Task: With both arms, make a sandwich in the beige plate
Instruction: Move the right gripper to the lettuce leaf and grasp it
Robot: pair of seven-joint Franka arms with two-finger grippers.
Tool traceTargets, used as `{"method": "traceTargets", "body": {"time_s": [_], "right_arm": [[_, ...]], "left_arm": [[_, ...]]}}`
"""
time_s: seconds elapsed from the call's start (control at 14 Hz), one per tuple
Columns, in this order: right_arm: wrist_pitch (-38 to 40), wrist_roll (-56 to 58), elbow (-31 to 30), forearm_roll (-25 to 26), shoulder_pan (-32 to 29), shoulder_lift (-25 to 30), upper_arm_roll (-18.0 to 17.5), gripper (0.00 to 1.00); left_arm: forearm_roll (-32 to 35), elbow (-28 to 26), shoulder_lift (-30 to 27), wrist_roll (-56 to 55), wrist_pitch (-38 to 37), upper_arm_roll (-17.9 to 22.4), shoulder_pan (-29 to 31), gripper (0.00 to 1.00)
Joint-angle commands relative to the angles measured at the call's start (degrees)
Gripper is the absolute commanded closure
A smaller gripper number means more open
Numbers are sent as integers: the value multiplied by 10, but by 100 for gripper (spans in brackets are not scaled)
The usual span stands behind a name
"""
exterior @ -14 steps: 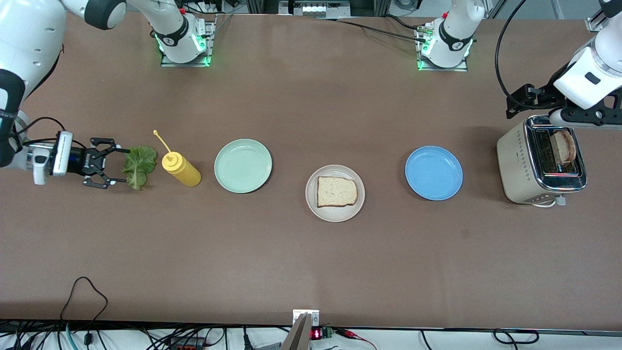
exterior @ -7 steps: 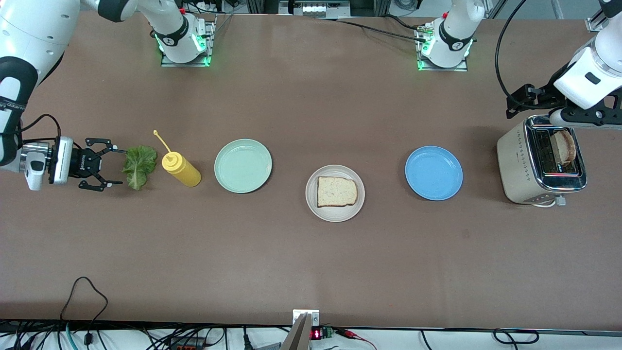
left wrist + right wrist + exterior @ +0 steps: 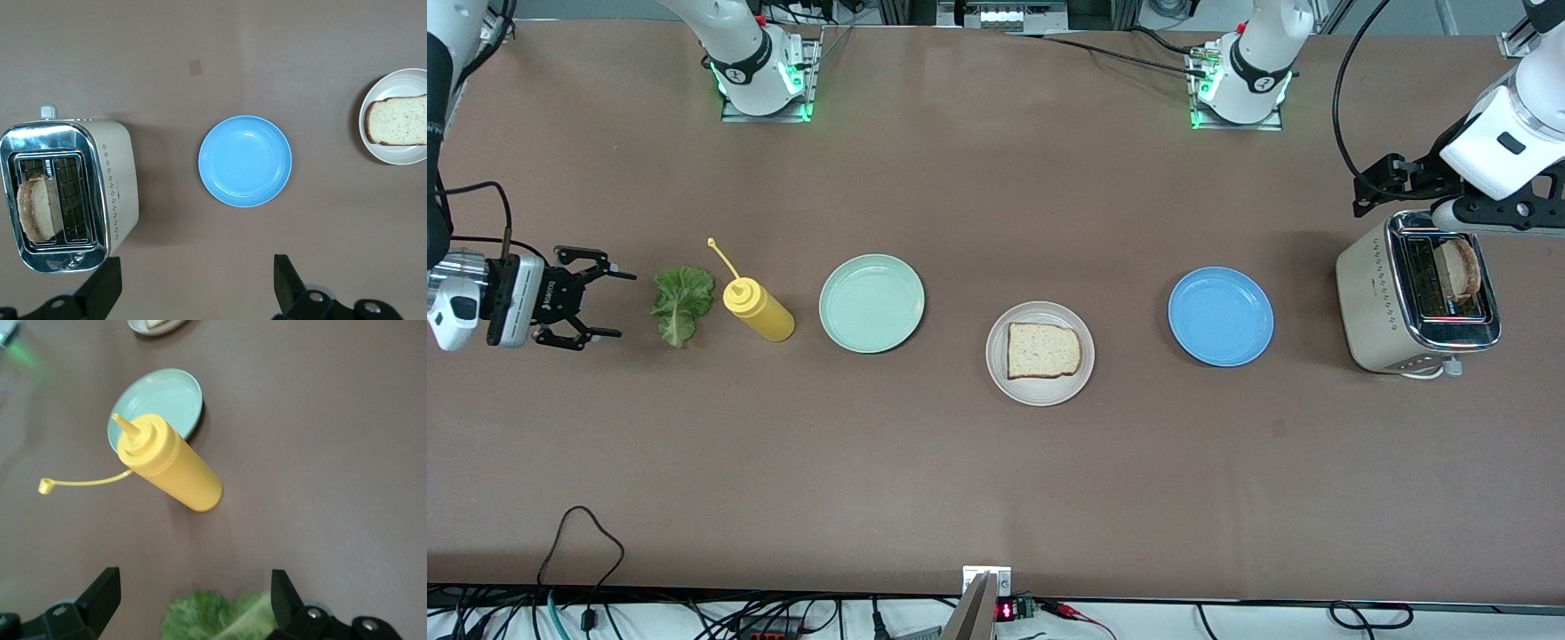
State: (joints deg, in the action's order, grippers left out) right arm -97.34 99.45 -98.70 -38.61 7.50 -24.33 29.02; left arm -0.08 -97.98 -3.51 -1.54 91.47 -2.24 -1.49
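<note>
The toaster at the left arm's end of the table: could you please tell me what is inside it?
One slot of the toaster holds a slice of bread standing on edge; its lower part is hidden in the slot. The other slot shows only its wire rack.

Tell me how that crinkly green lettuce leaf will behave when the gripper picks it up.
The crinkly green lettuce leaf looks thin and ruffled, so it will probably flop and droop from a pinch. It lies flat on the brown table, so it is likely light and may slide. The open right gripper waits beside it.
</note>
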Motion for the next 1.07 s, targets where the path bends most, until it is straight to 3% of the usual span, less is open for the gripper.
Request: {"method": "traceTargets", "body": {"time_s": [0.0,0.5,0.85,1.0], "right_arm": [[-69,-95,-32,89,-49,38,-87,0],[-132,-449,-53,313,-98,67,-214,0],[-179,-630,-112,341,-98,74,-219,0],[-202,-715,-136,377,-96,77,-220,0]], "left_arm": [[-6,17,7,0,-13,1,1,0],[-6,17,6,3,-13,1,2,0],[-6,17,6,7,-14,1,10,0],[-5,17,6,7,-14,1,10,0]]}}
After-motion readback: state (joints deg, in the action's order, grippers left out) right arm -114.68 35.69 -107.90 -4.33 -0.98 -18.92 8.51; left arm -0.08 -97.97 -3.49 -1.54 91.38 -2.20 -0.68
